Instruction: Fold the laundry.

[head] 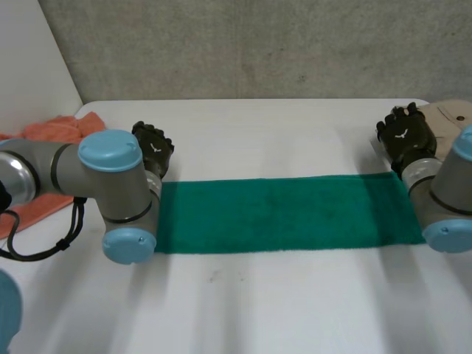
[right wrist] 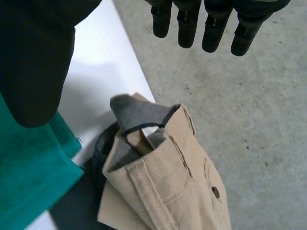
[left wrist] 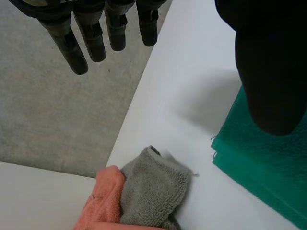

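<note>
A green towel (head: pixel 280 214) lies folded into a long flat strip across the white table (head: pixel 258 133). My left hand (head: pixel 153 148) hovers just beyond the strip's left end, fingers (left wrist: pixel 91 38) straight and spread from the thumb, holding nothing. The towel's layered corner (left wrist: pixel 259 167) sits under that thumb. My right hand (head: pixel 404 134) is just beyond the strip's right end, fingers (right wrist: pixel 211 28) straight and empty. The towel's right corner (right wrist: pixel 33 163) lies below its thumb.
An orange cloth (head: pixel 44 147) lies at the table's left edge, with a grey cloth (left wrist: pixel 153 191) beside it. Beige trousers (right wrist: pixel 163 182) over a dark garment hang at the table's right edge (head: pixel 450 114). Concrete floor lies beyond the far edge.
</note>
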